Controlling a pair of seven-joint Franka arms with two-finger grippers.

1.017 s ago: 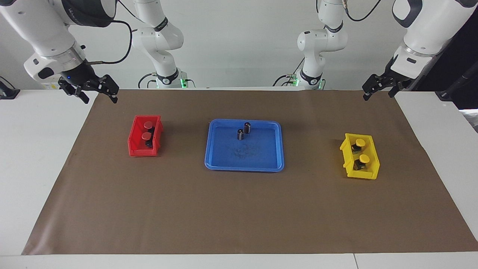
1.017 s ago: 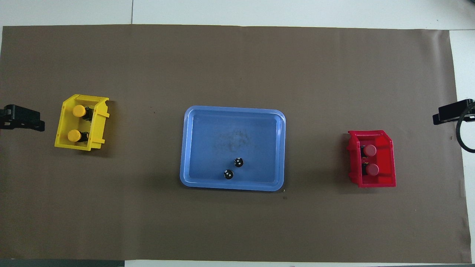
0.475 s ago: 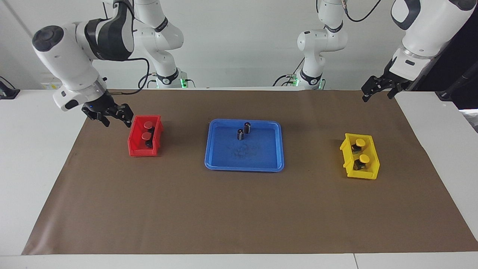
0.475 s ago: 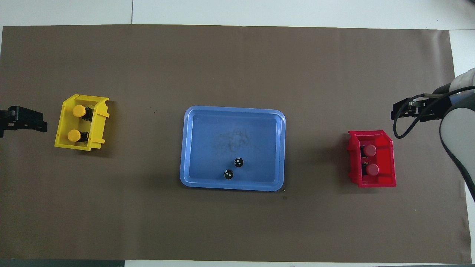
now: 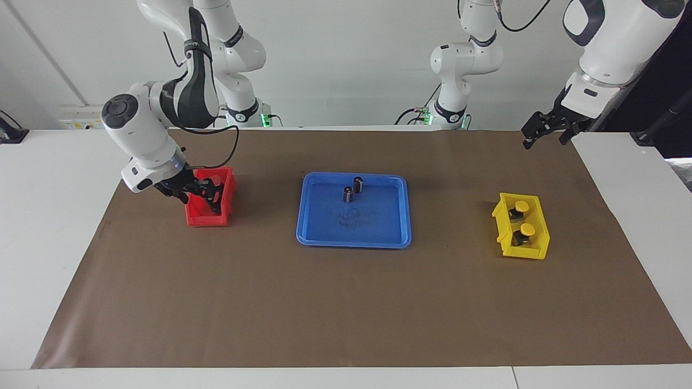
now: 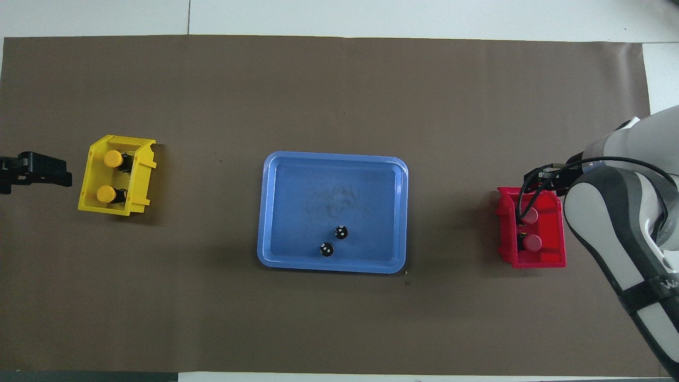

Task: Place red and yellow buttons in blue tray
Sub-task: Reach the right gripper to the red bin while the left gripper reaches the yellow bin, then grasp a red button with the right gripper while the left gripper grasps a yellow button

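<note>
Two red buttons lie in the small red bin toward the right arm's end of the table. Two yellow buttons lie in the small yellow bin toward the left arm's end. The blue tray sits mid-table between the bins. My right gripper is open, low over the red bin, and partly hides the red buttons in the facing view. My left gripper is open and empty. It hangs in the air over the mat's side edge by the yellow bin.
Two dark capless cylinders stand in the blue tray near the rim nearest the robots. A brown mat covers the table. The right arm's forearm shows beside the red bin in the overhead view.
My right arm has swung in from the mat's side edge and come down over the red bin. The left gripper has barely moved. Buttons, bins and tray have not moved.
</note>
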